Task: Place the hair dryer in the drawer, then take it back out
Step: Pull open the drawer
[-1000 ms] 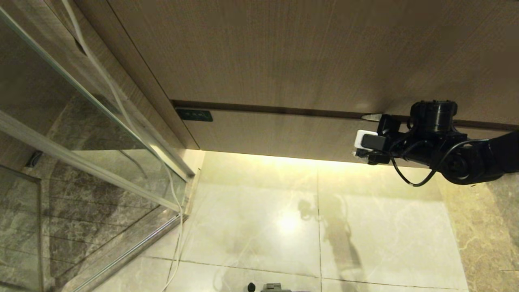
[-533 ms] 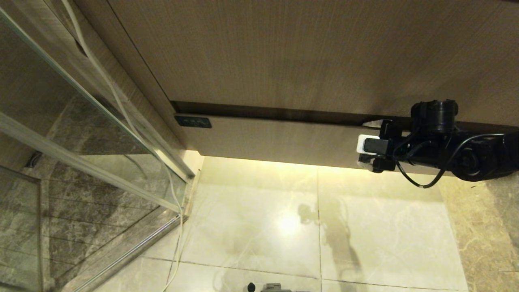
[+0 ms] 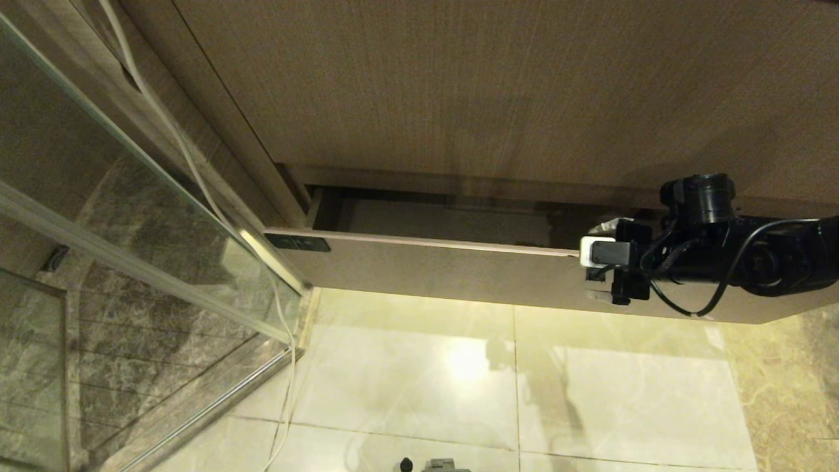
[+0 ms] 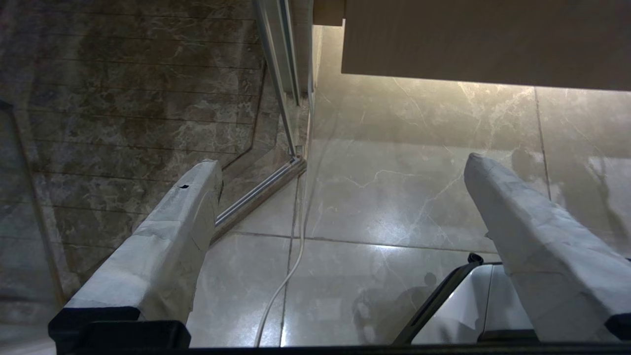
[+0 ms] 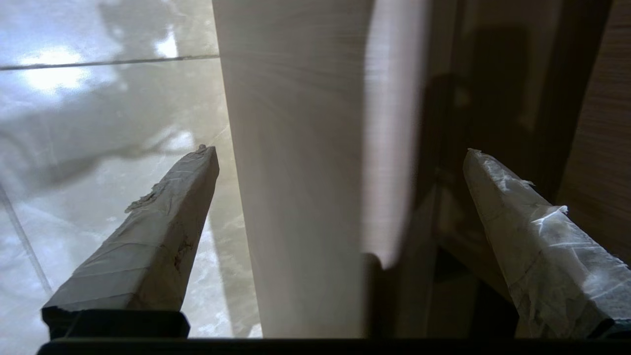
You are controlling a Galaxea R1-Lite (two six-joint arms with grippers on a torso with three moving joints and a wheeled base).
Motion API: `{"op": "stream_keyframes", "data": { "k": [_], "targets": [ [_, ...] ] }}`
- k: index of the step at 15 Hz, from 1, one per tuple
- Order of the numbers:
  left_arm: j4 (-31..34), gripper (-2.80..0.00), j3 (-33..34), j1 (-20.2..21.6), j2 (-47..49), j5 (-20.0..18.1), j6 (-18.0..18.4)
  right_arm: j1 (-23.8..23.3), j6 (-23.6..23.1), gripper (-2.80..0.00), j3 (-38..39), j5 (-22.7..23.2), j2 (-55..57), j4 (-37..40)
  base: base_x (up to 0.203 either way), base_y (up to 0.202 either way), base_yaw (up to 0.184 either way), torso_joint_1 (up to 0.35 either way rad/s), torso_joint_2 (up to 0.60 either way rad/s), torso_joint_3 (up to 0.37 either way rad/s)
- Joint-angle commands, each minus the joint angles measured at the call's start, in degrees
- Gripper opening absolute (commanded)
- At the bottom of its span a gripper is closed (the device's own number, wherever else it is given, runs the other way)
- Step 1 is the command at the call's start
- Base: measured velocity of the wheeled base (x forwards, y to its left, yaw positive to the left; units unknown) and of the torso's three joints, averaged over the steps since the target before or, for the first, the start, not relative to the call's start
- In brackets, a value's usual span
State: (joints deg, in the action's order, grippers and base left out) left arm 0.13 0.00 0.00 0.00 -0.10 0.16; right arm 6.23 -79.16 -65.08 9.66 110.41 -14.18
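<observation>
You see the drawer (image 3: 446, 272) pulled partly out below the tall wood panel (image 3: 498, 85), its front edge between the wide-spread fingers (image 5: 162, 231) of the right gripper (image 5: 340, 153), one outside and one inside; the hair dryer is nowhere visible, and the left gripper (image 4: 340, 162) hangs spread over the floor tiles (image 3: 459, 373).

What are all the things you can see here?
drawer: one, light wood-grain, partly open under the tall panel
tall panel: one, wood-grain, above the drawer
label: one, dark, at the drawer front's left end
glass partition: one, clear, left
cord: one, white, hanging along the glass
floor: pale shiny marble tiles, below
hair dryer: not in view
right gripper: open, astride the drawer front's top edge
left gripper: open, empty, over the floor
</observation>
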Motion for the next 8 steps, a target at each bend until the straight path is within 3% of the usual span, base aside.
{"op": "stream_keyframes", "data": {
  "k": [1, 8],
  "targets": [
    [0.0, 0.0, 0.0, 0.0, 0.0, 0.0, 0.0, 0.0, -0.6, 0.0, -0.4, -0.3, -1.3, 0.0, 0.0, 0.0, 0.0, 0.0, 0.0, 0.0],
    [0.0, 0.0, 0.0, 0.0, 0.0, 0.0, 0.0, 0.4, -0.6, 0.0, 1.1, -8.9, -10.6, 12.1, 0.0, 0.0, 0.0, 0.0, 0.0, 0.0]
  ]
}}
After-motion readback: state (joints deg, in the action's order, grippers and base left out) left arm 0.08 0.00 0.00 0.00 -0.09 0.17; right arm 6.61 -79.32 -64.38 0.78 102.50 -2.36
